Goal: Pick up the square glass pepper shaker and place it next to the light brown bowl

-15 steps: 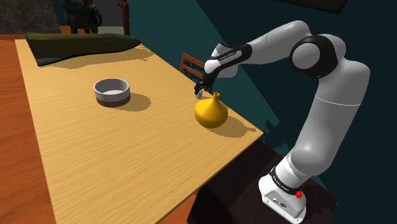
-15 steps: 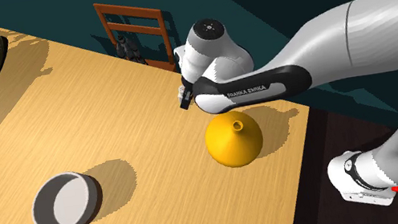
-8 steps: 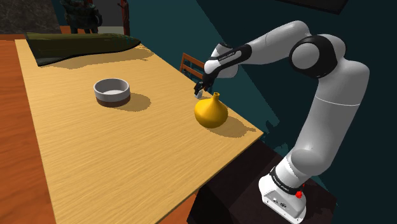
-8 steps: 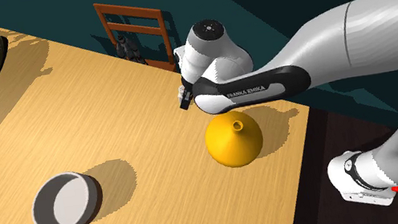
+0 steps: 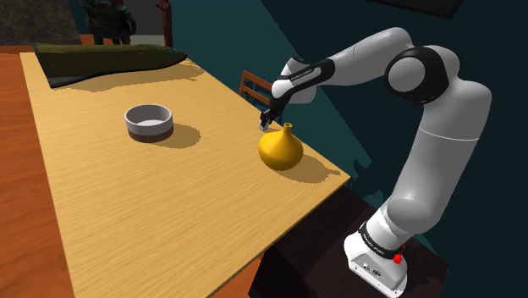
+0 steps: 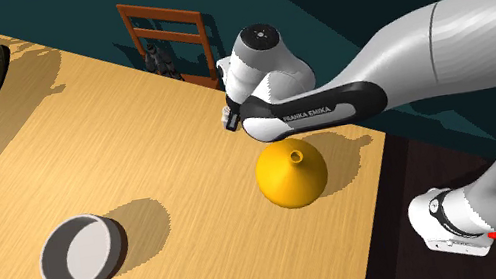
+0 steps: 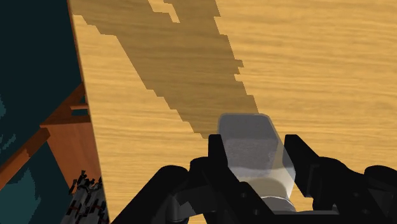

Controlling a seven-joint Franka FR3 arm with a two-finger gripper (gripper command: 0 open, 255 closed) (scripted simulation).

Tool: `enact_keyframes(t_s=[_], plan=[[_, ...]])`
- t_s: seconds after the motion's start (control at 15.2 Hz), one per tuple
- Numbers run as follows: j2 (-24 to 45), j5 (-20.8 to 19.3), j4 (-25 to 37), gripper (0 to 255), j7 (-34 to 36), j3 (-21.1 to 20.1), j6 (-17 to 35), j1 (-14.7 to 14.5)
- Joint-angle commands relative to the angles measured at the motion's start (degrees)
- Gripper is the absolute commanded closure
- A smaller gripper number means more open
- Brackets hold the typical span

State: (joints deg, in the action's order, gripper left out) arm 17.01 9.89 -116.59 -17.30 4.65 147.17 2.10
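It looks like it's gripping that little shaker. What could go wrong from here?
The yellow vase stands right beside the gripper, so lifting or swinging the arm might knock it over. The shaker looks smooth and glassy, so it could slip. The table edge is close, so a dropped shaker might fall off.

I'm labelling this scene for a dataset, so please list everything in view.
table: one, light wood, bearing the rest
bowl: one, grey, shoulder view's left
vase: one, yellow, beside the gripper
pepper shaker: one, translucent grey, between the fingers
chair: one, brown, beyond the table's edge
dark green sheet: one, table's far end
stand: one, dark, shoulder view's lower right
arm: one, white
gripper: one, black, clasping the pepper shaker
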Motion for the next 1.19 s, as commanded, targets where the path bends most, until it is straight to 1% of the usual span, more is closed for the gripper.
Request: enact_keyframes(t_s=[0.0, 0.07, 1.12], plan=[[0.01, 0.00, -0.05, 255, 0.01, -0.02, -0.02, -0.02], [0.07, 0.01, 0.01, 255, 0.00, -0.02, -0.01, -0.01], [-6.49, -2.43, 4.25, 255, 2.33, 0.85, -10.71, -0.48]])
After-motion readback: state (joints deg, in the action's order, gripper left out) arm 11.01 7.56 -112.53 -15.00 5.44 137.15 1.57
